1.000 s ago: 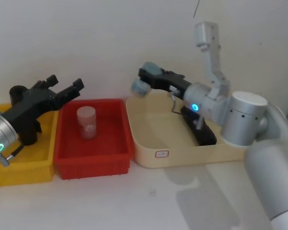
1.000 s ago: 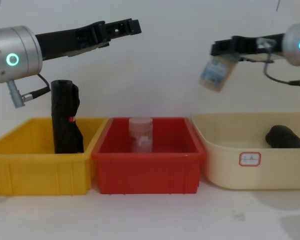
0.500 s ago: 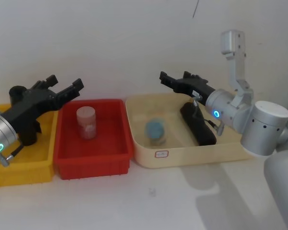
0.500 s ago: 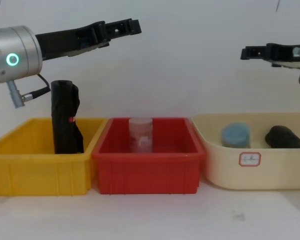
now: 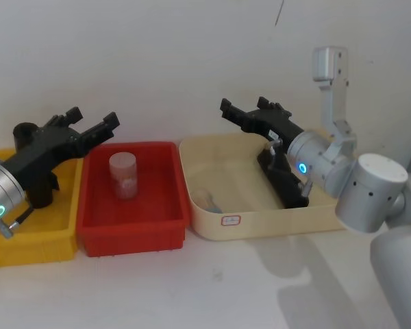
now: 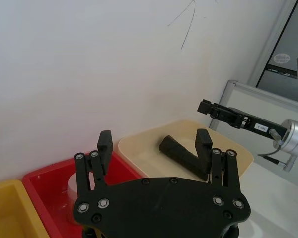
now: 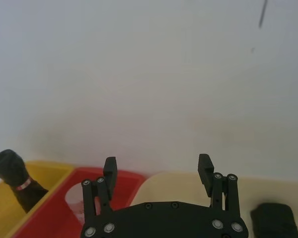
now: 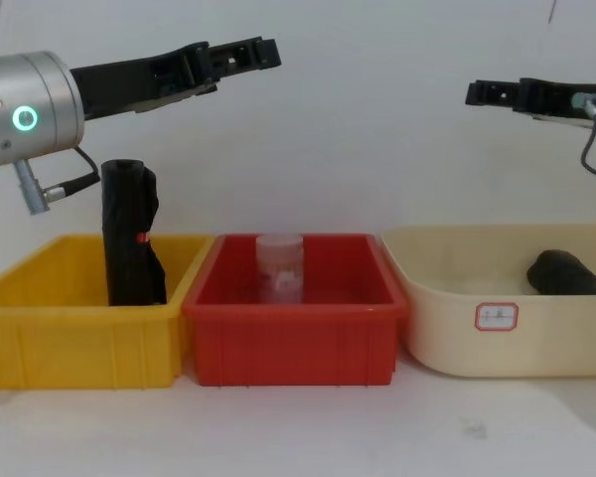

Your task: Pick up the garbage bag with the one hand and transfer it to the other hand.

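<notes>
The garbage bag point(image 5: 289, 190), a thick black roll, lies on its side at the right of the beige tub point(image 5: 274, 223); it also shows in the chest view point(image 8: 566, 273) and in both wrist views point(image 6: 181, 151) point(image 7: 273, 218). My right gripper point(image 5: 245, 106), on the blue-ringed arm, hangs open and empty above the tub, well clear of the roll point(image 8: 487, 92) point(image 7: 158, 166). Over the border of the yellow and red bins my left gripper point(image 5: 92, 118), on the green-ringed arm, is held high, open and empty point(image 8: 248, 52) point(image 6: 154, 141).
A slimmer wrinkly black roll point(image 8: 129, 238) with a red dot stands upright in the yellow bin point(image 5: 27, 240). A clear jar point(image 5: 122, 175) stands in the red bin point(image 5: 133, 229). A pale small container point(image 5: 209, 199) lies at the tub's left.
The right gripper let go of a blue-topped container, which dropped into the beige tub and tipped over. The gripper swung right, then back a little left. The left arm stayed still.
</notes>
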